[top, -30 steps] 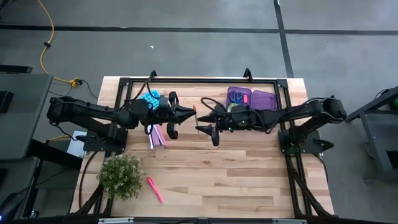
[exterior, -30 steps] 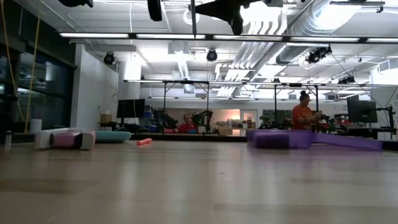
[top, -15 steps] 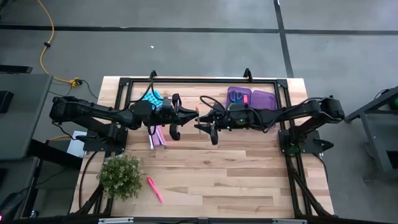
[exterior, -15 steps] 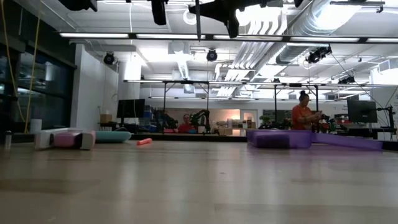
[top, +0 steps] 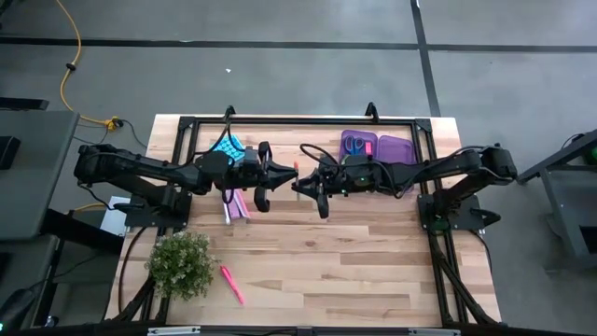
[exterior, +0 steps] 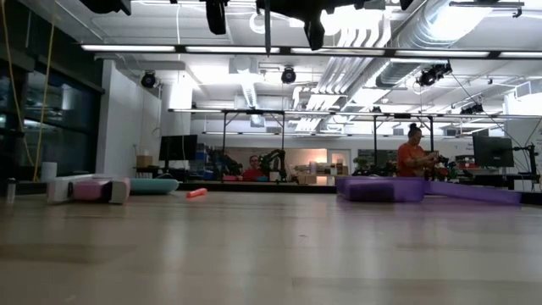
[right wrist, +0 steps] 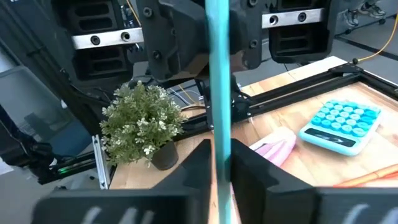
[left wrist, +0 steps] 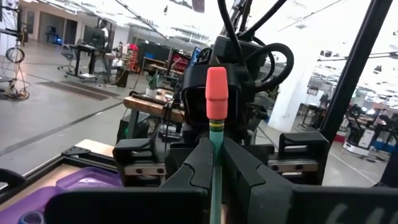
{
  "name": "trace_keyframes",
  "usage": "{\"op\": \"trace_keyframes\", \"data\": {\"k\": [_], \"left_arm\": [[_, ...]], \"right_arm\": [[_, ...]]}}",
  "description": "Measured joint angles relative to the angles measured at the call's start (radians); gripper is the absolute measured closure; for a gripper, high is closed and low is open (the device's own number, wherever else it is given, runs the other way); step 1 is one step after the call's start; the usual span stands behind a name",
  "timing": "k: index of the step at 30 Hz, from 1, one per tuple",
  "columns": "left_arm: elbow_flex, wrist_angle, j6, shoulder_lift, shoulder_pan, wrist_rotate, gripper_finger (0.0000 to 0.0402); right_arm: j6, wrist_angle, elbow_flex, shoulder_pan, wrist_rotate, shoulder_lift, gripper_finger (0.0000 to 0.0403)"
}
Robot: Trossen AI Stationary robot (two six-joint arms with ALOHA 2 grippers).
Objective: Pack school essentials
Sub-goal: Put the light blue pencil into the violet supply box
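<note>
A green pencil (left wrist: 215, 149) with a pink eraser (left wrist: 216, 93) stands upright in the air above the middle of the table's far half. In the high view only its eraser (top: 296, 166) shows, and in the low view its shaft (exterior: 267, 34) hangs below the arms. My left gripper (top: 287, 170) reaches in from the table's left and is shut on the pencil. My right gripper (top: 300, 181) reaches in from the right and is shut on the same pencil (right wrist: 219, 93). My left gripper pinches the pencil's shaft (left wrist: 214, 163) between its two fingers, a little below the eraser. The fingers lie level, coming from the table's left, across the pencil. The pencil stands upright, eraser up, clear of the table. My right gripper pinches the shaft (right wrist: 219, 158) between its two fingers. The fingers lie level, coming from the table's right, across the pencil. The pencil runs on past the fingers above and below.
A blue calculator (top: 227, 149) and pink stationery (top: 237, 202) lie below the left arm. A pink pen (top: 230, 283) lies near the potted plant (top: 180, 264) at the near left. The purple case (top: 392, 147) with scissors (top: 354, 145) stands at the far right.
My right gripper has shut its fingers onto the pencil, edging slightly toward the table's left. The pencil has stayed upright in my left gripper.
</note>
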Motion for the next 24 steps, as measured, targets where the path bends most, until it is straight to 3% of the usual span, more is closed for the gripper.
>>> {"op": "trace_keyframes", "data": {"k": [3, 11, 17, 24], "left_arm": [[0.000, 0.000, 0.001, 0.000, 0.000, -0.002, 0.0397], [0.000, -0.003, -0.043, 0.000, 0.001, 0.003, 0.0380], [-0.001, -0.151, -0.078, -0.054, 0.025, 0.041, 0.0303], [-0.002, -0.438, -0.005, -0.230, 0.026, 0.066, 0.0224]], "right_arm": [[-0.004, 0.001, 0.000, -0.004, -0.006, 0.000, 0.0391], [0.003, -0.007, 0.000, -0.019, -0.045, -0.005, 0.0396], [-0.024, -0.120, -0.002, -0.021, -0.043, -0.076, 0.0398], [-0.089, -0.368, -0.002, -0.018, 0.001, -0.198, 0.0400]]}}
